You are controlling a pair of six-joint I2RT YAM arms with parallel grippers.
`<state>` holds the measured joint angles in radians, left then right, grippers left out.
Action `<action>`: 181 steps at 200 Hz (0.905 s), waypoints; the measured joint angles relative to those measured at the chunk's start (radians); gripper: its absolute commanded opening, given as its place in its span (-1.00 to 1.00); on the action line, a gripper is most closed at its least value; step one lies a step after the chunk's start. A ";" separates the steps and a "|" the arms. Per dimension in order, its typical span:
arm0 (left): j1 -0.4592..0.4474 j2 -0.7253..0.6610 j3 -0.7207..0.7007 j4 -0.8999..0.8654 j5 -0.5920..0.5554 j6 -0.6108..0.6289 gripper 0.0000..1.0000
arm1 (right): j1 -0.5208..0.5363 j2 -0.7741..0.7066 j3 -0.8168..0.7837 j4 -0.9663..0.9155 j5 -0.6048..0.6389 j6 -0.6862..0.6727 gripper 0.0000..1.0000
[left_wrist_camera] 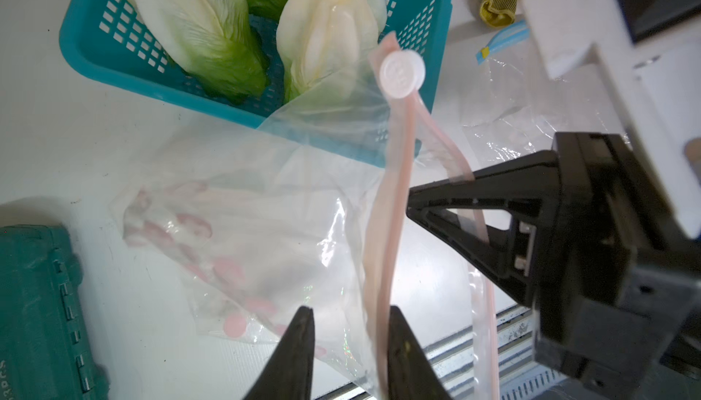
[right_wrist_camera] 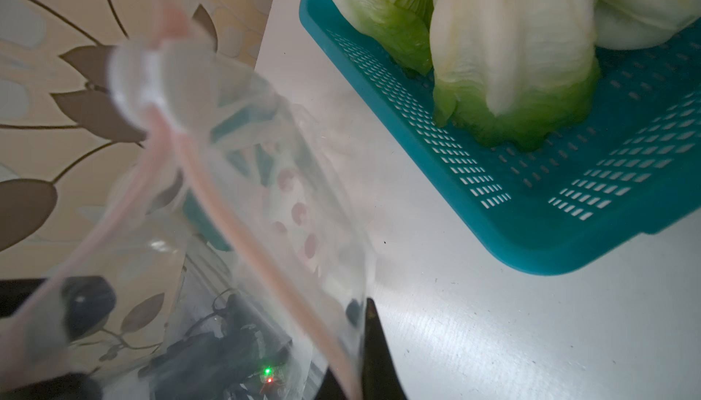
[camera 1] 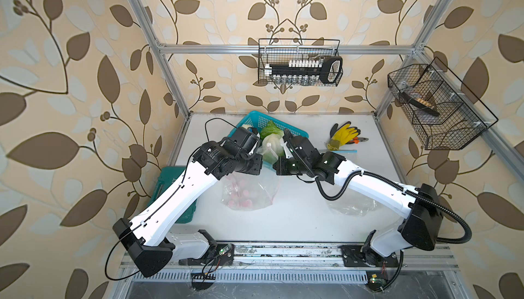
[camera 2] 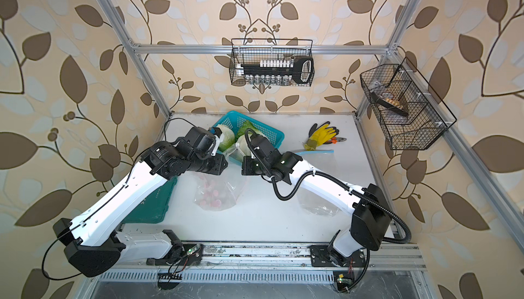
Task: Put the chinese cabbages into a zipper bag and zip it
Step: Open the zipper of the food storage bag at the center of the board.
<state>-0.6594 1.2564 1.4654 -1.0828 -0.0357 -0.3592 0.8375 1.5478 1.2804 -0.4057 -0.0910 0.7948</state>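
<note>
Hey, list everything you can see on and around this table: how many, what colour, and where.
table: one, white, inside the metal frame.
basket: one, teal, back of the table.
chinese cabbages: at least three showing, white to green, in the basket.
zipper bag: one, clear with pink zip and dots, held up beside the basket.
gloves: a pair, yellow and black, back right.
second bag: one, clear with blue zip, flat by the gloves.
case: one, dark green, left edge of the table.
wire baskets: two, black, hung on the frame.
left gripper: black, jaws open around one zip lip.
right gripper: black, jaws shut on the other lip.
</note>
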 measured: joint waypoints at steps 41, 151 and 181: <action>0.000 -0.045 -0.087 0.021 0.044 -0.025 0.12 | 0.000 0.019 -0.041 0.068 -0.023 0.094 -1.00; 0.000 -0.008 -0.186 0.130 0.134 -0.085 -1.00 | -0.005 0.038 -0.051 0.148 -0.055 0.188 -1.00; 0.062 -0.064 -0.182 0.076 0.101 -0.045 -1.00 | -0.014 0.044 -0.061 0.145 -0.048 0.134 -0.94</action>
<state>-0.5976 1.1923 1.2835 -1.0069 0.0650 -0.4038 0.8238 1.5917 1.2190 -0.2607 -0.1390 0.9287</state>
